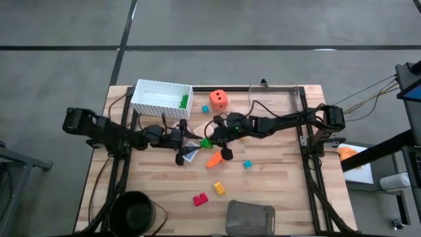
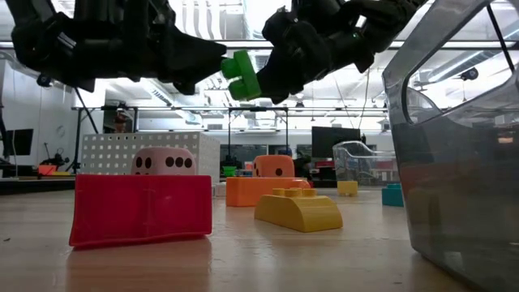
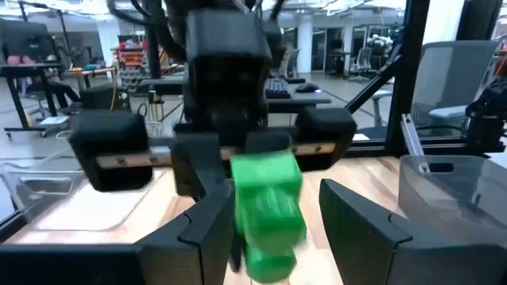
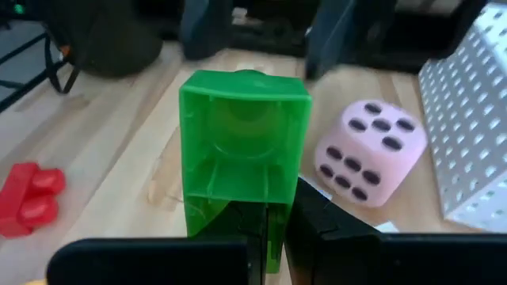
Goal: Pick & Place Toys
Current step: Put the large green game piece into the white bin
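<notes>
Green brick (image 1: 206,142) is hanging above the tabletop (image 1: 276,191) centre, passing between our arms.
We are clamping it tight in our right pincer (image 1: 212,139), its long axis pointing leftward at our left pincer (image 1: 191,139), whose fingers (image 3: 207,229) are standing half open, empty, either side of the brick's free end. We judge the left arm nearer the white basket (image 1: 150,99), far-left.

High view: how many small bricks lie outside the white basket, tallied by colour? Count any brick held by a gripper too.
green brick: 1, held above the table by the right gripper
orange brick: 1
teal brick: 2
yellow brick: 2
red brick: 1
Total: 7
</notes>
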You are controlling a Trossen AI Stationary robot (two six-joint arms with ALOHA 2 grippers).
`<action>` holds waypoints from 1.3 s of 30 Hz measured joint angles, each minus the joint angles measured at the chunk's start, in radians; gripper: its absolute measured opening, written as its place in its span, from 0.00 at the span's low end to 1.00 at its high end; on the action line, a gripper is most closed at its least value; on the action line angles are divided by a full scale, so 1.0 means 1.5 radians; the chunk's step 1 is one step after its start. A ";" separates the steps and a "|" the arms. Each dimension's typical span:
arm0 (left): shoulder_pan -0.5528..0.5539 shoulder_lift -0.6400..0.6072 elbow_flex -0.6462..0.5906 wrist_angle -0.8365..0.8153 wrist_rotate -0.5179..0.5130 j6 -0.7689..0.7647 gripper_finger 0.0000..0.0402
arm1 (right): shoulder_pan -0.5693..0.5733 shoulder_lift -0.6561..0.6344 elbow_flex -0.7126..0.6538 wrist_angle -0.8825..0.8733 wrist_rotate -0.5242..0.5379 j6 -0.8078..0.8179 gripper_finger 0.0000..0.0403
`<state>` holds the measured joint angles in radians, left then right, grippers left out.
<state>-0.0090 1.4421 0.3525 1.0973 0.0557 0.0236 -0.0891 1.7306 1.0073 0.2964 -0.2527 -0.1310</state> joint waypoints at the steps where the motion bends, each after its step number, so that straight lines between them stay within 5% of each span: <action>1: 0.000 0.010 0.001 0.012 0.000 0.000 0.46 | 0.000 0.000 0.000 0.008 0.001 0.000 0.05; 9: 0.000 0.074 0.008 0.099 0.000 0.001 0.46 | 0.000 0.000 0.000 0.024 0.001 -0.002 0.05; 23: 0.000 0.127 0.063 0.097 -0.002 0.002 0.46 | 0.000 0.000 0.000 0.030 0.000 0.000 0.05; 31: 0.001 0.122 0.062 0.093 -0.004 0.007 0.33 | 0.000 0.000 0.000 0.027 0.001 0.001 0.05; 39: -0.002 0.122 0.062 0.085 0.001 0.008 0.33 | -0.002 0.000 0.000 0.020 0.011 0.043 0.18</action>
<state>-0.0117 1.6257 0.4450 1.2245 0.0566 0.0356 -0.0914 1.7302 1.0073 0.3258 -0.2369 -0.0672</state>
